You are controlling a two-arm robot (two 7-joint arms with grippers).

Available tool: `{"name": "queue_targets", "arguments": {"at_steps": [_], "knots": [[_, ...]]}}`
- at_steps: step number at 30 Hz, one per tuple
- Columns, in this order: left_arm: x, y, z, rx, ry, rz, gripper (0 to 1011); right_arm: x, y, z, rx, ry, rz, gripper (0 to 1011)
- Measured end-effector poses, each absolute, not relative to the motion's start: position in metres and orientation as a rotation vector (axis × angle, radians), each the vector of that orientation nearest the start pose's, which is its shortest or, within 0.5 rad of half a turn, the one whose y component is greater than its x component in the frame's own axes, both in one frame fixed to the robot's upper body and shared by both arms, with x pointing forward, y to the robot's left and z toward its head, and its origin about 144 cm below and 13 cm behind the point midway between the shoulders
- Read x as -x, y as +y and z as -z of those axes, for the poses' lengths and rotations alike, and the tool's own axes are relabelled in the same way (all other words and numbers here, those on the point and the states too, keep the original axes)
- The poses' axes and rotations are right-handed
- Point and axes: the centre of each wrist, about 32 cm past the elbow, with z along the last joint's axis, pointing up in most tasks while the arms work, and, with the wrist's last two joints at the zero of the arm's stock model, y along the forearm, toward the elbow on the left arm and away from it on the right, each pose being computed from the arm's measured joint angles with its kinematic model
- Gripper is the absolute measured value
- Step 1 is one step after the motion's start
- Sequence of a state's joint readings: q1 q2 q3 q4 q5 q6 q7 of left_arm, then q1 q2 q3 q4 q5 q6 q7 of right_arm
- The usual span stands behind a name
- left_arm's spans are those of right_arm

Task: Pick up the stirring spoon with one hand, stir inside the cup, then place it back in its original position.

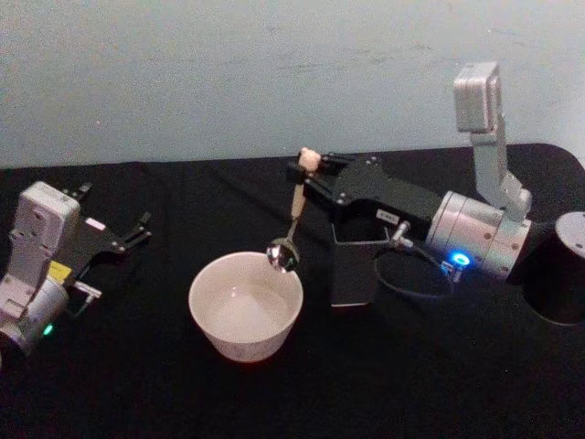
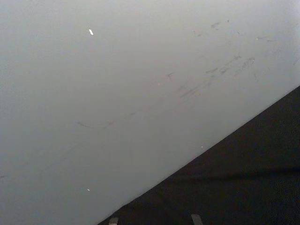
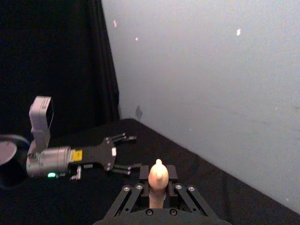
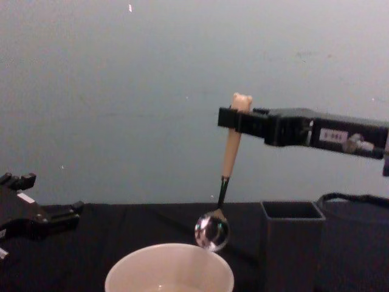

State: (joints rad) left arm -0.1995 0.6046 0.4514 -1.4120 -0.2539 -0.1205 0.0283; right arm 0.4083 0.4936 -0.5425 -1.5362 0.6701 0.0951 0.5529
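Jaws of the right gripper (image 1: 304, 174) are pinched together on the stirring spoon (image 1: 292, 212), gripping the beige handle just under the bear head. The spoon hangs from them almost upright, its long axis leaning a little, with the shiny bowl at the bottom. In the chest view that bowl sits just above the rim of the cup (image 4: 170, 258), toward the cup's right side. The head view puts it over the far rim, so I judge it is not inside yet. The cup thus lies below the jaws and slightly toward the robot and its left (a short drop and a small pull inward should bring the bowl to the middle). The cup is wide next to the spoon's bowl, which leaves fair room to circle without knocking the wall. Just beside the cup, on its right, stands the dark grey square holder (image 1: 355, 270), open at the top and beneath the right arm; it is the nearest thing to catch. The left gripper (image 1: 114, 212) rests well apart at the left of the table (image 1: 411, 384), jaws spread and holding nothing. The black cylinder (image 1: 559, 274) at the far right is part of the right arm, away from the work.
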Motion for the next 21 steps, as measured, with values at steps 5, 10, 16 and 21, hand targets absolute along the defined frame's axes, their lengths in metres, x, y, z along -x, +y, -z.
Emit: {"name": "queue_targets", "arguments": {"at_steps": [5, 10, 16, 21], "knots": [[-0.489, 0.31, -1.14, -0.304, -0.285, -1.248, 1001, -0.529, -0.221, -1.219, 0.001, 0.015, 0.526, 211], [-0.489, 0.31, -1.14, -0.304, -0.285, -1.248, 1001, -0.53, -0.216, -1.213, 0.039, -0.021, 0.491, 211], [-0.489, 0.31, -1.14, -0.304, -0.285, -1.248, 1001, -0.53, -0.213, -1.207, 0.062, -0.043, 0.468, 211], [-0.489, 0.31, -1.14, -0.304, -0.285, -1.248, 1001, -0.529, -0.209, -1.204, 0.083, -0.061, 0.442, 211]]}}
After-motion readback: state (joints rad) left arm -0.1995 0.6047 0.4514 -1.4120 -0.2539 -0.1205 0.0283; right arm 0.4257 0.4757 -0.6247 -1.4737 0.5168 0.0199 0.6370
